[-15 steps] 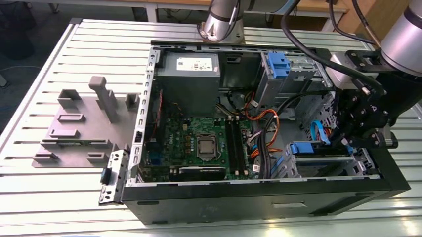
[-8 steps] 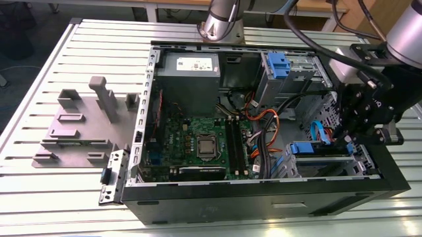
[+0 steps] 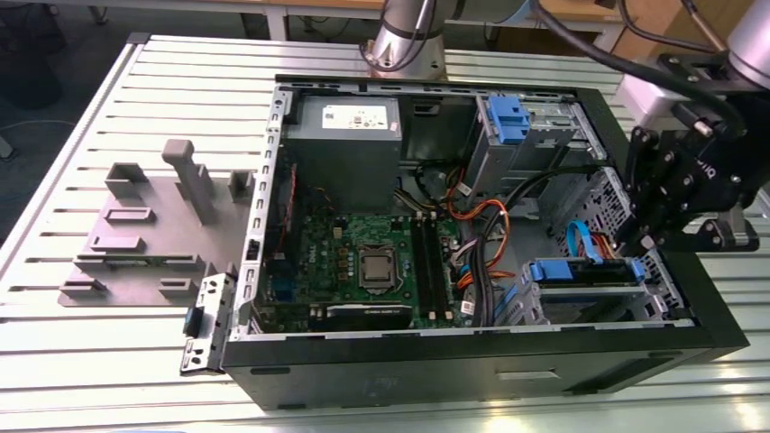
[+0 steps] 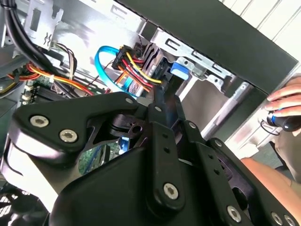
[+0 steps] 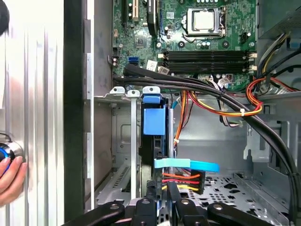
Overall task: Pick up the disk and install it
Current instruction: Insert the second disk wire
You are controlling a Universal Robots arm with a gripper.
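Exterior view: the gripper (image 3: 644, 236) is hung over the computer case (image 3: 481, 361)'s near right corner, by the caged disk (image 3: 586, 272). First wrist view: the disk (image 5: 154, 120) is seated in its cage. Gripper is partly open.

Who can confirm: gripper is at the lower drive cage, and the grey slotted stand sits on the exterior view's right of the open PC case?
Not quite. The grey slotted stand sits on the exterior view's left of the open PC case, not its right, as the exterior view shows. The gripper is at the lower drive cage, as you said.
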